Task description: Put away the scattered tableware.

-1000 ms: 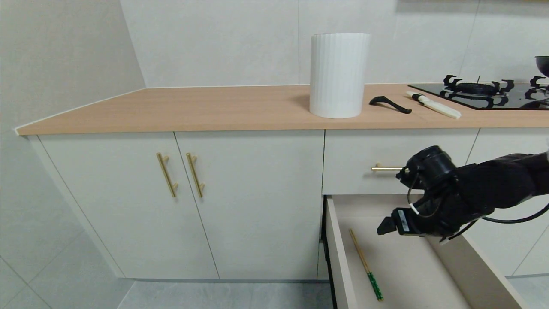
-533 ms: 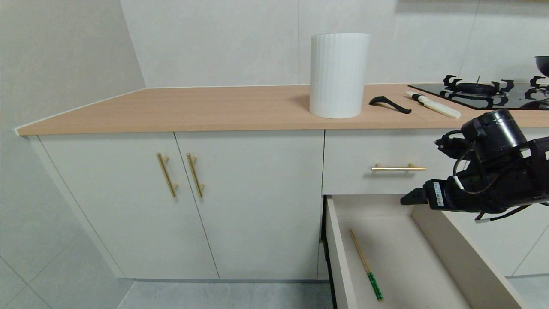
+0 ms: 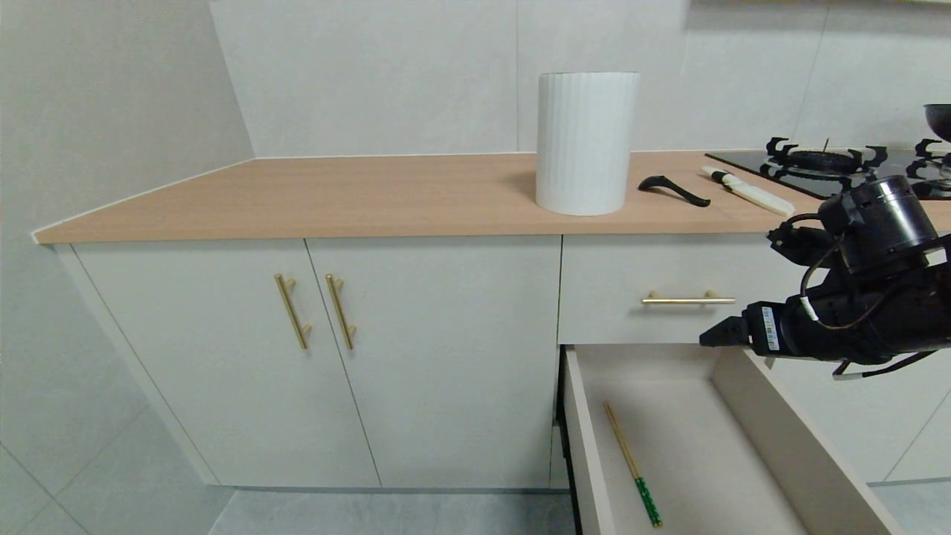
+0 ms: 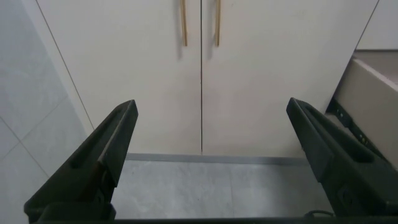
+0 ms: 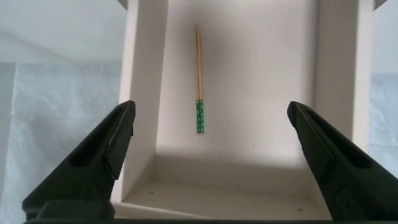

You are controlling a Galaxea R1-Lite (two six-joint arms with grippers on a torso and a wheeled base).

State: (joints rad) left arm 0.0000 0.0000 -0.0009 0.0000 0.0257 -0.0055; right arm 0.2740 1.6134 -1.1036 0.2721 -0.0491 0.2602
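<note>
A pair of wooden chopsticks with green ends (image 3: 631,464) lies on the floor of the pulled-out lower drawer (image 3: 583,431). My right gripper (image 3: 717,338) hangs open and empty above the drawer's right wall, and its wrist view looks down on the chopsticks (image 5: 199,81) inside the drawer (image 5: 146,74), framed by the open right gripper (image 5: 210,112). On the wooden counter a black spoon (image 3: 672,189) and a white-handled knife (image 3: 747,191) lie to the right of a tall white ribbed canister (image 3: 585,141). My left gripper (image 4: 211,106) is open and empty, low in front of the cabinet doors.
A gas stove (image 3: 825,160) sits at the counter's far right. Above the open drawer is a shut drawer with a gold handle (image 3: 687,299). Two cabinet doors with gold handles (image 3: 292,310) stand shut to the left. Grey floor tiles lie below.
My right arm rose out of the drawer and drew back to the right. The head camera has also tilted a little, so the whole scene sits lower in the picture.
</note>
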